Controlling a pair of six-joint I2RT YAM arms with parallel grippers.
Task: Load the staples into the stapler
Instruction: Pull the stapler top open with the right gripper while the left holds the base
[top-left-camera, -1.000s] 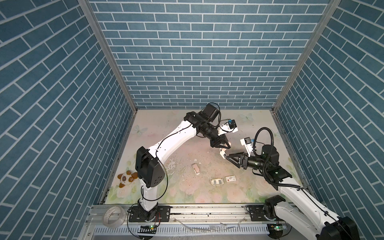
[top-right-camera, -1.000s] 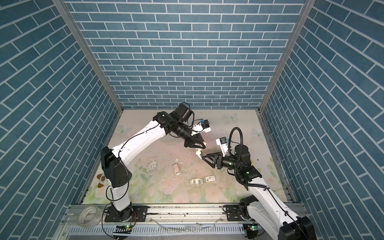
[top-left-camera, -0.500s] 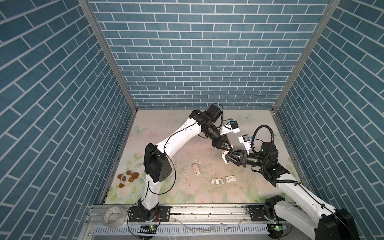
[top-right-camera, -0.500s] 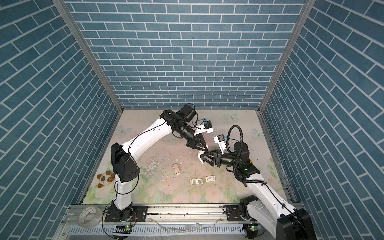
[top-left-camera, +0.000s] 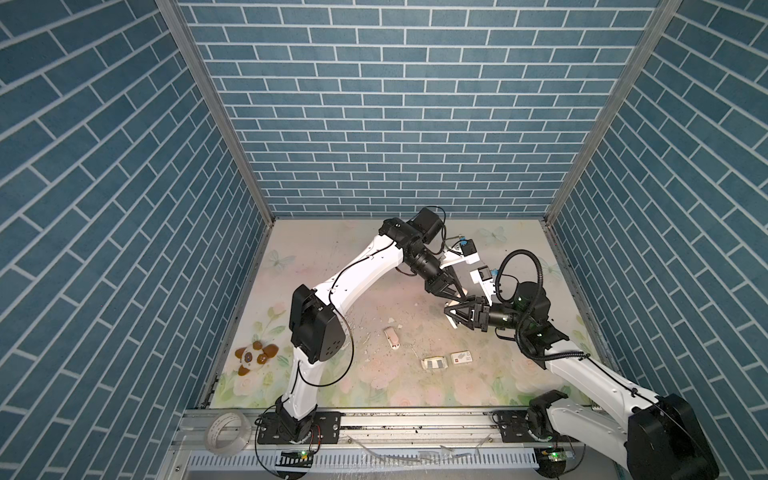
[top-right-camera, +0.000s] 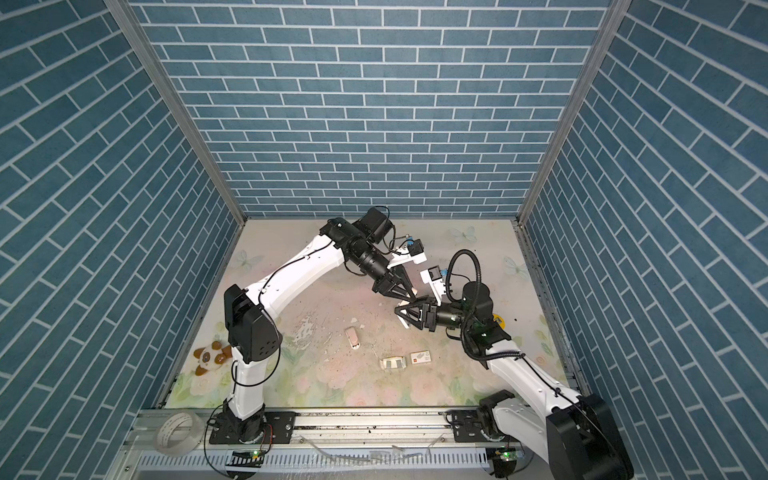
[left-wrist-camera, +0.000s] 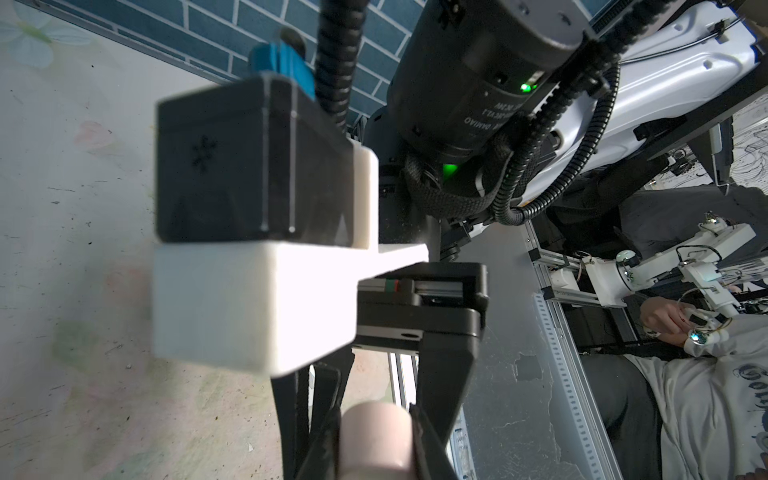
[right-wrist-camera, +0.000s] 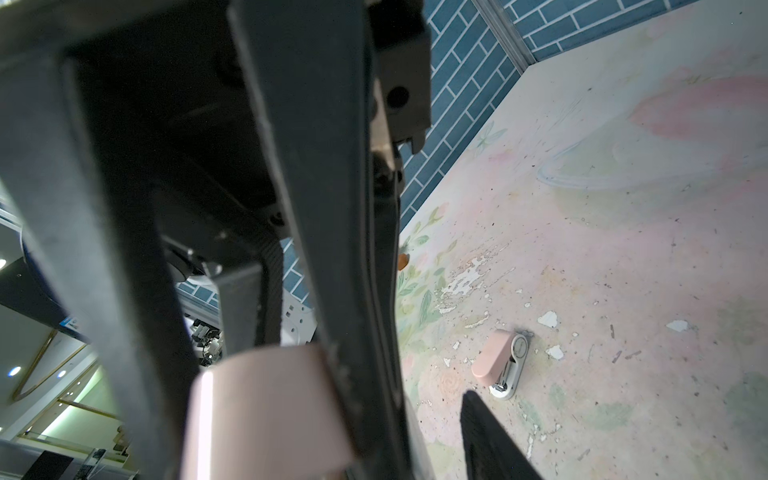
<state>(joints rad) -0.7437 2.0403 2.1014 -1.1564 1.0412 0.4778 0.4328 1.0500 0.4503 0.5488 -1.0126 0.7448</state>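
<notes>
left claw (top-left-camera: 460, 296) (top-right-camera: 411, 297) is clamped tight on a small pale pink piece (left-wrist-camera: 376, 440). in the right wrist view we see that piece (right-wrist-camera: 266, 411) pinched btwn its dark fingers, held up off the table (top-left-camera: 332, 266). right claw (top-left-camera: 451, 316) (top-right-camera: 402, 318) meets it tip to tip, jaws apart, w/ one finger either side of the left claw's tips. we can't tell whether they touch the pink piece.

the staples (top-left-camera: 435, 363) (top-right-camera: 393, 363) lie as grey strips in a small white tray (top-left-camera: 424, 365) (top-right-camera: 382, 364) toward the front of the table, well apart from both claws. just beside the tray, on its right in both top views, sits a white sleeve (top-left-camera: 461, 356) (top-right-camera: 420, 357) w/ a red mark. the stapler (top-left-camera: 391, 336) (top-right-camera: 353, 336) (right-wrist-camera: 503, 365), pink w/ a pale metal underside, lies on the table to the tray's left and a bit further back, nothing touching it. the floral table surface is flaked and scuffed around it.

far left in both top views we see a brown and white thing by the wall, and a tape roll (top-left-camera: 226, 432) (top-right-camera: 176, 432) rests on the front rail.
</notes>
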